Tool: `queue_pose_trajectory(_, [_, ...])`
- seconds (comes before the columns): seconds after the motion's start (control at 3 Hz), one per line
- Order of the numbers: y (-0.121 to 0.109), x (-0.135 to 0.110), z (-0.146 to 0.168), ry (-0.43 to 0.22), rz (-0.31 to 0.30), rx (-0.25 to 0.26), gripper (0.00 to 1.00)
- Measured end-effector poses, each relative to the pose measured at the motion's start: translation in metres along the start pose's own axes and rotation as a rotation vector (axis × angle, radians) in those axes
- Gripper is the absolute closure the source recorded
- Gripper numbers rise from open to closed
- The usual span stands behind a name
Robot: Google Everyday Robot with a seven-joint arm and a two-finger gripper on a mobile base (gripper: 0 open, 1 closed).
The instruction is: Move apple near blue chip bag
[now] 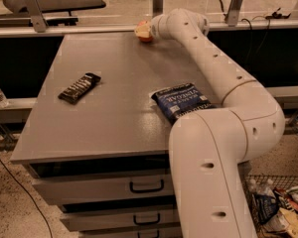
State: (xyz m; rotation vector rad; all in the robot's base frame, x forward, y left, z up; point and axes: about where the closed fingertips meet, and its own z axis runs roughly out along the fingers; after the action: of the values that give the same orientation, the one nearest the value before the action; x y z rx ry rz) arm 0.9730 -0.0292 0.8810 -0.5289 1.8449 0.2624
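Note:
The apple (147,38) shows as a small orange-red patch at the far edge of the grey table (114,108), mostly hidden by my gripper (142,30), which sits right over it. The blue chip bag (181,101) lies flat near the table's right front, its near corner hidden behind my arm. The apple is well apart from the bag, about half the table's depth behind it.
A black-brown candy bar wrapper (79,87) lies on the left part of the table. My arm (223,78) stretches over the table's right side. Drawers (146,186) are below the front edge. A rail (64,29) runs behind the table.

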Motion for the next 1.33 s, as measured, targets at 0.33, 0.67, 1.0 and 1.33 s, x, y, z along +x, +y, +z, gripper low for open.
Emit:
queue_pose_trajectory(0.33, [-0.007, 0.006, -0.005, 0.054, 0.002, 0.024, 0.64])
queue_pose_trajectory(0.67, [-0.014, 0.005, -0.016, 0.083, -0.001, 0.048, 0.89])
queue_pose_trajectory(1.0, [-0.015, -0.025, -0.048, 0.040, -0.038, 0.037, 1.00])
queue_pose_trajectory(1.33, [-0.008, -0.063, -0.109, -0.030, -0.137, 0.002, 1.00])
